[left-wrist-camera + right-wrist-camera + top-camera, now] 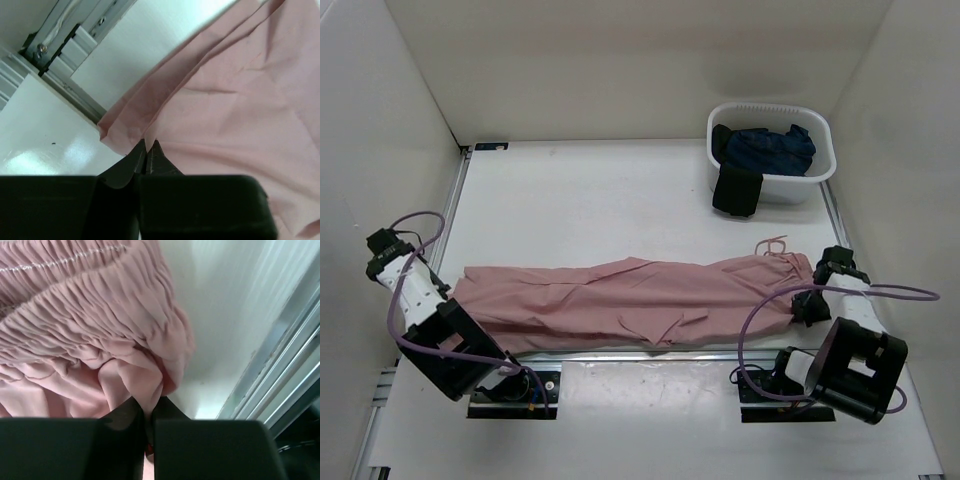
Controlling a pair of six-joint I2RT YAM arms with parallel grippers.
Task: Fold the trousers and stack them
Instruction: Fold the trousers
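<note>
**Trousers** (630,300): one pair, dusty pink, thin and wrinkled. They lay flat and lengthwise along the near edge of the desk (600,210), legs together. The leg ends were toward the near left corner and the gathered waistband toward the right edge. A thin pink cord (772,243) curled on the desk just beyond the waistband.

**Left gripper** (148,145): fingers pressed together at the leg end of the trousers, pinching a corner of the folded hem. This was beside the metal rail (75,47) at the desk edge.

**Right gripper** (148,407): fingers closed on a bunched fold of pink cloth at the near end of the waistband, close to the right edge of the desk.

**Tub** (820,170): white plastic, standing in the far right corner of the desk, well apart from the trousers. It held a dark blue garment (770,148). A black cloth (736,192) hung over its near rim onto the desk.

**Cables** (415,225): purple, looping loosely off each arm.
</note>
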